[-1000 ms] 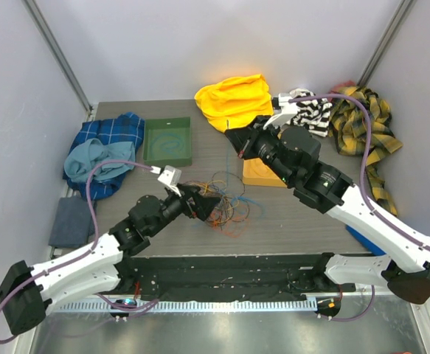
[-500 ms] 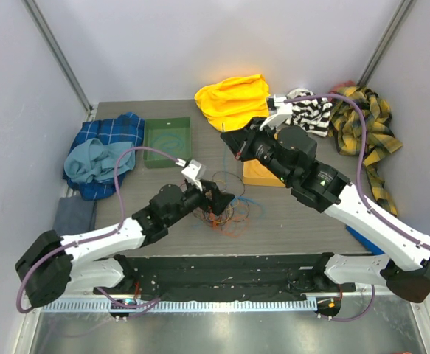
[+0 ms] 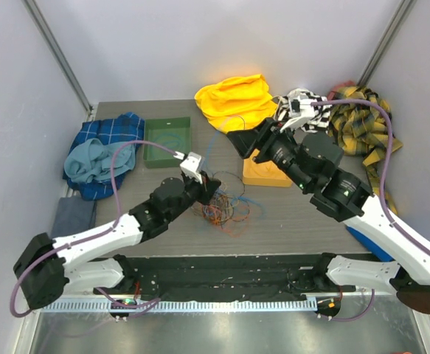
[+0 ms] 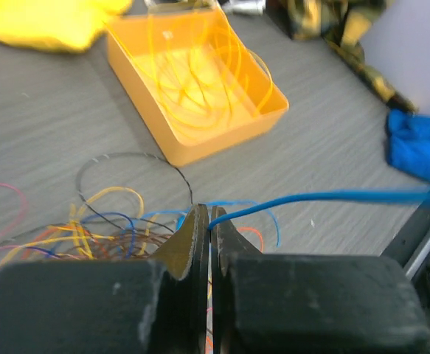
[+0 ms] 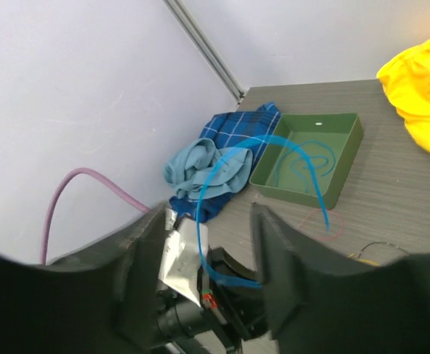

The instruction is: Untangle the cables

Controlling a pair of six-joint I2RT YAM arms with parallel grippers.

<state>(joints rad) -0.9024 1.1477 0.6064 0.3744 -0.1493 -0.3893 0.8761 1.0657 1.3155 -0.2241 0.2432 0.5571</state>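
Note:
The cables [image 3: 218, 206] lie in a tangled heap of orange, yellow, blue and dark loops in the middle of the table. My left gripper [image 3: 215, 186] sits at the heap's upper left edge. In the left wrist view my left gripper [image 4: 210, 212] is shut on one blue cable [image 4: 333, 196], which runs off to the right. That blue cable [image 5: 215, 177] arcs up through the gap of my right gripper [image 5: 211, 254], which is open and lifted above the table. In the top view my right gripper [image 3: 237, 140] hangs above and right of the heap.
A green tray [image 3: 167, 141] holding teal cables stands back left. An orange tray [image 3: 266, 173] with yellow cables stands under the right arm. Cloths ring the table: yellow [image 3: 233, 99], striped [image 3: 314, 103], yellow plaid [image 3: 362, 122], blue plaid [image 3: 111, 136], grey [image 3: 71, 221].
My left gripper moved in above the heap and closed on the blue cable. My right gripper was shut and has opened, letting the cable go, and has shifted slightly right.

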